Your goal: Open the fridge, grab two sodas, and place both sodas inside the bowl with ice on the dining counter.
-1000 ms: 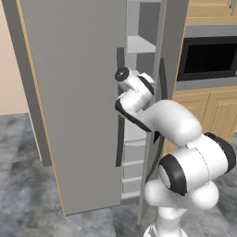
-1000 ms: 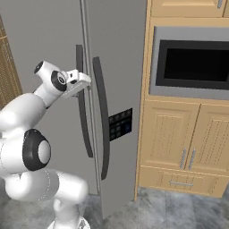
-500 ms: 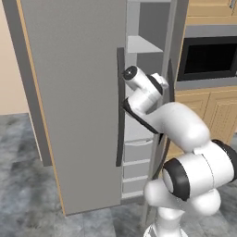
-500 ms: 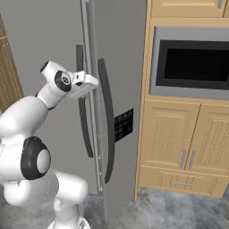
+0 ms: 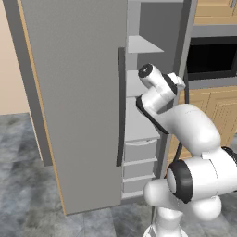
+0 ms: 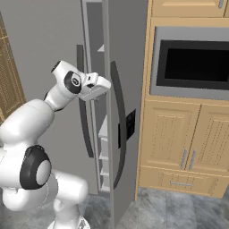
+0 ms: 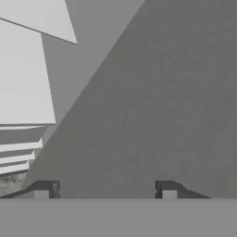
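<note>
One fridge point(image 5: 83, 92), one door ajar.

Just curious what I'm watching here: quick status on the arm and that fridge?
Gripper open, holding nothing, in the door gap. Tall grey double-door fridge: right door swung open, white shelves showing. Right door close beside the hand.

A black-fronted microwave point(image 6: 193, 67) sits built into light wood cabinets point(image 6: 188, 143), with two panelled doors below it, each with a slim metal handle point(image 6: 183, 157), and a drawer point(image 6: 181, 182) under those with a handle of its own. Above the microwave runs another wood cabinet front point(image 6: 190, 8), cut off by the top edge. The floor point(image 5: 23, 185) is mottled grey stone or tile, a beige wall point(image 5: 11, 69) stands at the far left of the left base view, and in the right base view a brown slatted panel point(image 6: 10, 85), perhaps a wooden screen, shows at the left edge.
</note>
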Robot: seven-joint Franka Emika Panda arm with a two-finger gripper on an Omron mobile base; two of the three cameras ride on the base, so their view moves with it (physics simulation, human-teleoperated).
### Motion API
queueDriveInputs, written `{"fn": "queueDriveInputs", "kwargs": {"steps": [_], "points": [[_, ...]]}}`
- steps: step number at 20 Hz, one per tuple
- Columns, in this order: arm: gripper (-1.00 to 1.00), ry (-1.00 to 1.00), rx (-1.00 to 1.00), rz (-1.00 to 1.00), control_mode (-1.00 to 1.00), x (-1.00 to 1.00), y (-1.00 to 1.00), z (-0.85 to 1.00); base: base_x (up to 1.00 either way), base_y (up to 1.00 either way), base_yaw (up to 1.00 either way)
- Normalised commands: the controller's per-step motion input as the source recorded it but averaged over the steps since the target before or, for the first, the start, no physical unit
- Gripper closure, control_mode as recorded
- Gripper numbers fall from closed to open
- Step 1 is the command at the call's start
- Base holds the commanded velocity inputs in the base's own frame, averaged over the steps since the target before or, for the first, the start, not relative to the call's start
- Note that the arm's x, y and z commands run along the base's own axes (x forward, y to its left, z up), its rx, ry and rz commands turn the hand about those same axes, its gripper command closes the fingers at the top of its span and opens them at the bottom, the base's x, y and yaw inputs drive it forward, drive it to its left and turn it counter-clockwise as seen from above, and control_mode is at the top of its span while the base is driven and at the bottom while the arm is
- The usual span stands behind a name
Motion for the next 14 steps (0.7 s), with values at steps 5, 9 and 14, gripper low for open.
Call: {"fn": "queueDriveInputs", "kwargs": {"steps": [5,9,14], "points": [[-1.00,-0.09,0.00,0.00,-1.00,-0.60,-1.00,0.00,0.00,0.00,0.00],[-1.00,-0.06,0.00,0.00,-1.00,-0.31,-0.98,0.00,0.00,0.00,0.00],[-1.00,-0.11,0.00,0.00,-1.00,-0.24,-0.23,0.00,0.00,0.00,0.00]]}}
